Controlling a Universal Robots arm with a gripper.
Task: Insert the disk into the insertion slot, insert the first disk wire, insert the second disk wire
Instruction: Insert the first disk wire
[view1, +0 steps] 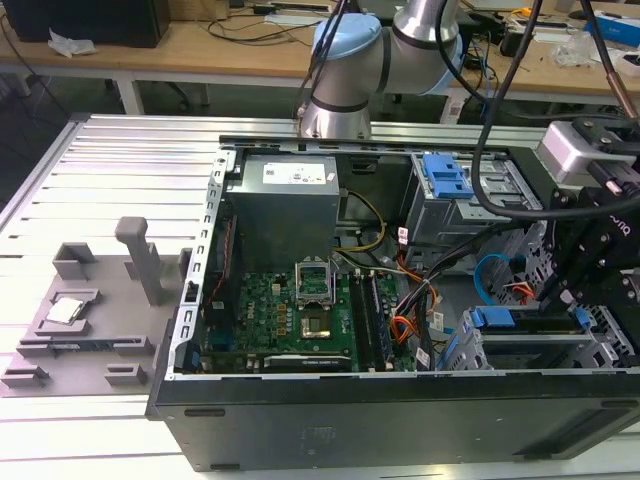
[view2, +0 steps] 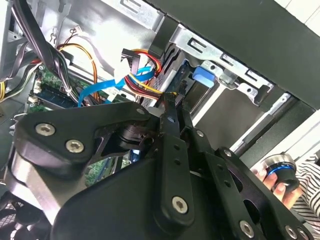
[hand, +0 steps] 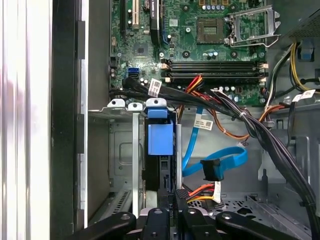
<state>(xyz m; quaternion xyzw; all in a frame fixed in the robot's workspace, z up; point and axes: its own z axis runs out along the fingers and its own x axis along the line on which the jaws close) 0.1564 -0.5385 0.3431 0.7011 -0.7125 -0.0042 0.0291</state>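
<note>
Sitting on edge inside the insertion slot, the disk shows its bright blue carrier between the silver rails of the drive cage in the first wrist view. The gripper is at the disk's near end and in line with it. The disk's long axis therefore runs straight away from the gripper, deeper into the bay toward the motherboard. The gripper is shut. Just beside the gripper lies the first disk wire, its red, orange and black strands ending in a small plug that looks unconnected. The second disk wire, the flat light-blue cable, loops a little farther off on the same side, its dark plug hanging free. In the exterior view the computer case lies open on the table.
</note>
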